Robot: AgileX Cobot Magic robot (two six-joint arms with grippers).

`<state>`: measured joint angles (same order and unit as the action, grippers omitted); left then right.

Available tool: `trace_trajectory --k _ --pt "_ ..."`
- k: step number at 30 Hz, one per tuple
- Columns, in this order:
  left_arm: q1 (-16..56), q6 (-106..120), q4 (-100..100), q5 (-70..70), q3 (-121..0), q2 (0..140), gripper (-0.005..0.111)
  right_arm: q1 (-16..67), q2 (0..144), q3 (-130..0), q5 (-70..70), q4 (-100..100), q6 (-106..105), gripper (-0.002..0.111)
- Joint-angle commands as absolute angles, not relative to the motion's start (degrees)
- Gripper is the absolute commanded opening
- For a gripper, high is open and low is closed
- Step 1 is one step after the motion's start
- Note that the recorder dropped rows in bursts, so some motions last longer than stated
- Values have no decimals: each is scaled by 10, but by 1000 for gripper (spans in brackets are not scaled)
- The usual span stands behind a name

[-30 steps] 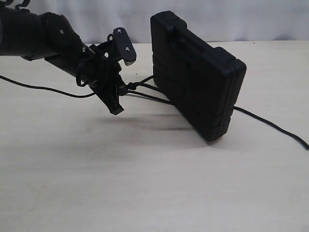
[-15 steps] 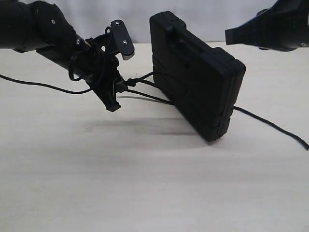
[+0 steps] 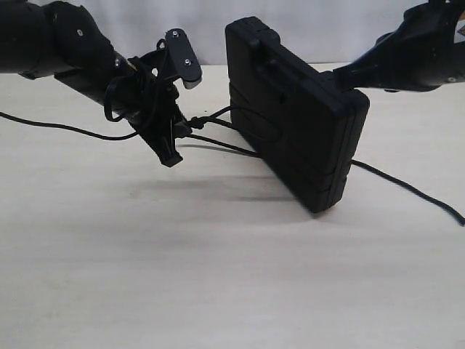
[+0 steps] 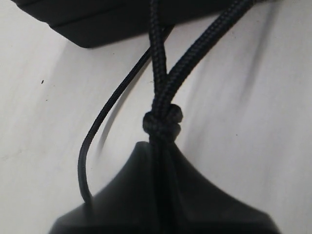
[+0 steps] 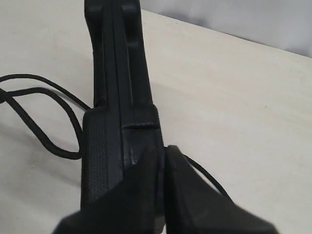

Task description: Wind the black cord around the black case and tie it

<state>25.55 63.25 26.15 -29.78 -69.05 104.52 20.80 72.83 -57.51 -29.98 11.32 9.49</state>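
The black case [image 3: 298, 116] stands on edge in the middle of the table. My left gripper [image 3: 176, 137] hovers to its left, shut on the black cord [image 3: 218, 142] just behind a small knot [image 4: 162, 122]. From the knot two braided strands form a slack loop beside the case [image 4: 97, 19]. The cord's other part trails from under the case towards the right [image 3: 407, 187]. My right gripper [image 3: 338, 78] reaches in from the right with its fingers together, its tip [image 5: 162, 152] against the case's upper edge [image 5: 122, 73]. Cord loops [image 5: 44, 122] lie beside the case.
A thin black line [image 3: 58, 129] runs across the table from the left edge to the left arm; the smooth thin strand [image 4: 97, 126] in the left wrist view is the cord's part that runs under the case. A pale wall [image 3: 327, 29] closes the table's far side.
The right arm has come in from the right and moved down to the case's upper corner. The left gripper rose slightly with the cord.
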Motion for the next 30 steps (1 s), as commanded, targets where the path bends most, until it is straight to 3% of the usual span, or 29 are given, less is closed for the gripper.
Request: trace_trajectory --k 1,11,30 --pt "253 618 256 -292 -694 1029 0 205 727 -579 -302 108 82 4" --pt "203 613 356 -310 -694 1001 0 208 727 -579 -302 103 82 4" --pt "247 618 429 -263 -694 1019 0 208 727 -579 -302 101 82 4"
